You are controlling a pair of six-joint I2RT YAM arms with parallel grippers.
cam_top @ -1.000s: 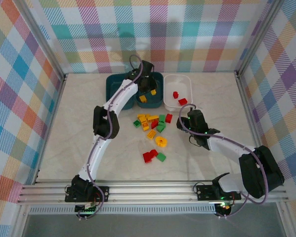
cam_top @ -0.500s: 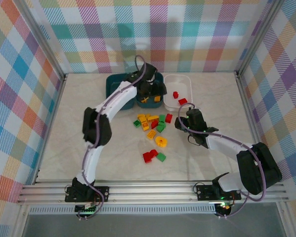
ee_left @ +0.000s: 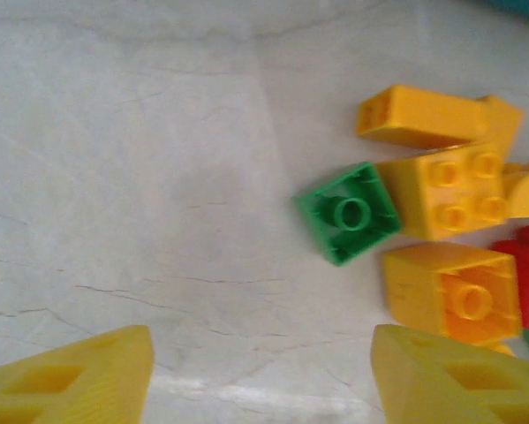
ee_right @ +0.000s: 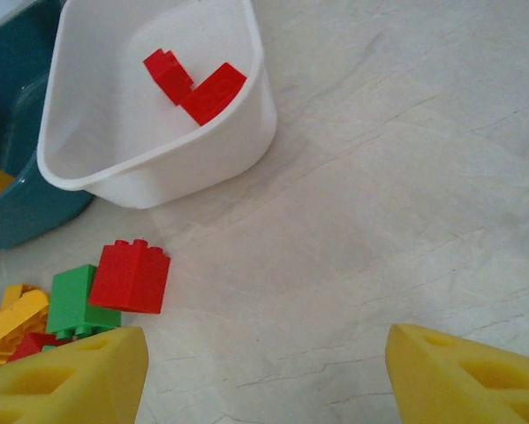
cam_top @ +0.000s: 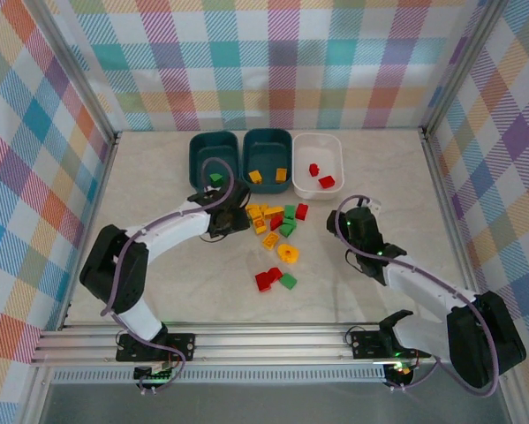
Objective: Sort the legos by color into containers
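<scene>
Most small plastic toy bricks (cam_top: 266, 215) lie loose mid-table; my left gripper (ee_left: 260, 375), spread and empty, must close on the green square brick (ee_left: 348, 213) for the far-left dark teal plastic tub (cam_top: 193, 159), my right gripper (ee_right: 264, 375) likewise spread.

Left wrist cam's kinda soft, and the red brick (ee_left: 525, 278) runs off the right edge. Right wrist cam chops the teal tub (ee_right: 21, 199) at the left.

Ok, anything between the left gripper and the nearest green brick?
Nothing: bare tabletop between the left gripper and the green brick, seen from the left wrist.
</scene>
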